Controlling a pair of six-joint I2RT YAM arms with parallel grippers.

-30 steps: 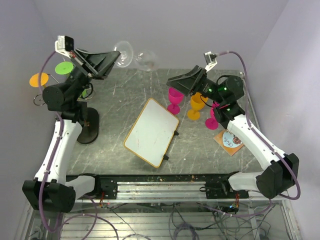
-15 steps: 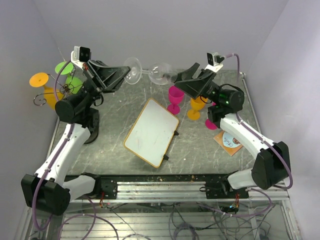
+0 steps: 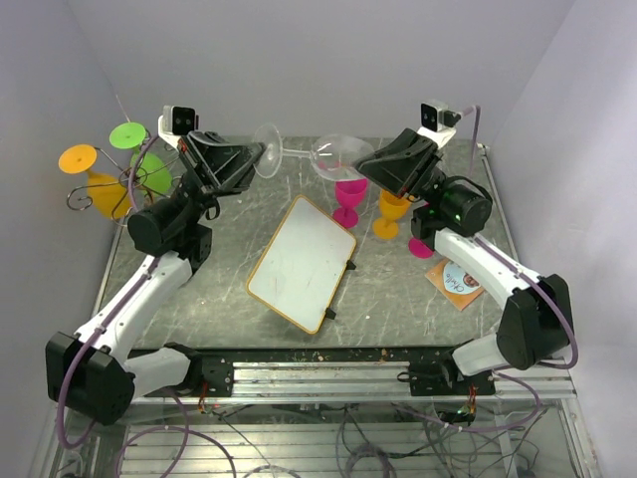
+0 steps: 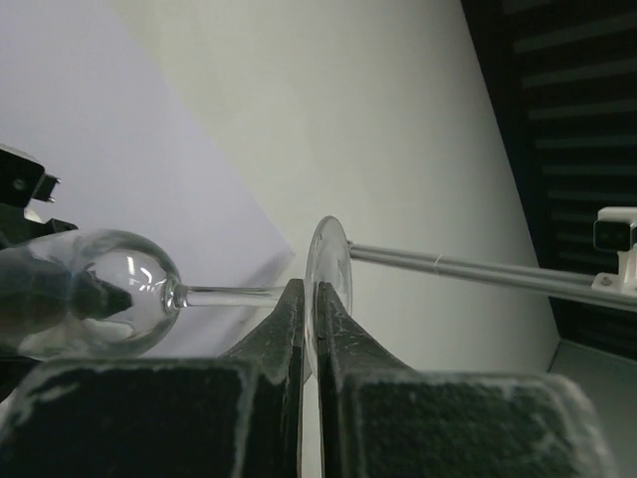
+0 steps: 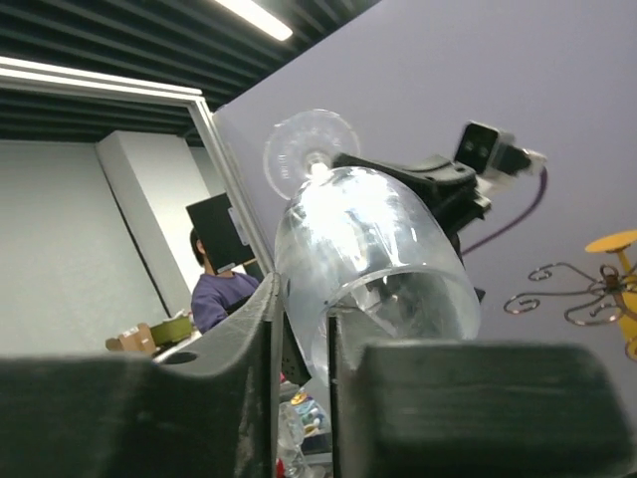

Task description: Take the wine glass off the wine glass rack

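Already the clear wine glass [image 3: 331, 151] is off the wine glass rack [image 3: 76, 202]: it lies level in the air above the desk [image 3: 229, 209], well apart from the wire arms. The left end effector [image 4: 311, 311] is pressed together on its foot, and the right end effector [image 5: 299, 334] pinches the wall of the bowl at the rim. What looks left is releasing one grip and setting it down. An orange glass [image 3: 78, 157] and a green glass [image 3: 127, 134] seem to hang on the rack, though its wires are faint.

My top camera looks down over the whole desk [image 3: 418, 309] from high behind its near edge. Both wrist cameras sit close behind the left claw [image 4: 311, 299] and right claw [image 5: 304, 301], angled upward. All three catch the wine glass [image 3: 333, 152].
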